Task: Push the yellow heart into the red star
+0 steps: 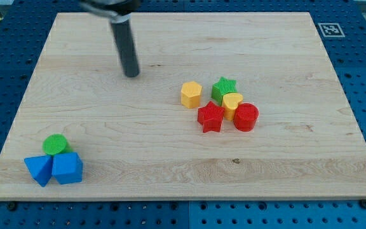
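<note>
the yellow heart (232, 103) already touches the red star (211, 117), so my tip (131, 73), a bare rod with no pincer to open or close, well apart to the view's left, probably needs no further push.

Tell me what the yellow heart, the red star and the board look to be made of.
Yellow heart: likely plastic, matte, with fine ridged lines on top that suggest 3D printing. Red star: the same look, solid colour, dull sheen, probably printed plastic too. Board: pale wood with visible grain streaks and a smooth, unvarnished-looking surface. My tip is a dark rod end, material unclear.
</note>
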`<state>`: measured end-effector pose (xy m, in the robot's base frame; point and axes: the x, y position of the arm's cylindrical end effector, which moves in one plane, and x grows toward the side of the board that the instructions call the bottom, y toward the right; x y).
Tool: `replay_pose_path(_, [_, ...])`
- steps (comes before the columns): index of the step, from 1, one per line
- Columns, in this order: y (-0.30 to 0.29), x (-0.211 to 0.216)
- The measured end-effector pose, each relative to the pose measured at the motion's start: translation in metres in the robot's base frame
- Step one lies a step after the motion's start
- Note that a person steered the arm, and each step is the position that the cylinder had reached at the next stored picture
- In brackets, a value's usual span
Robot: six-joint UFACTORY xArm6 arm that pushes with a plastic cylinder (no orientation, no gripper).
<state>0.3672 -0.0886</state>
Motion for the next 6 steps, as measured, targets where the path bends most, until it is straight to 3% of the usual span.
replay_pose_path(1, [0.050, -0.016])
replay_pose_path(4, [0.176, -0.006])
replay_pose_path(6, [0.216, 0.061])
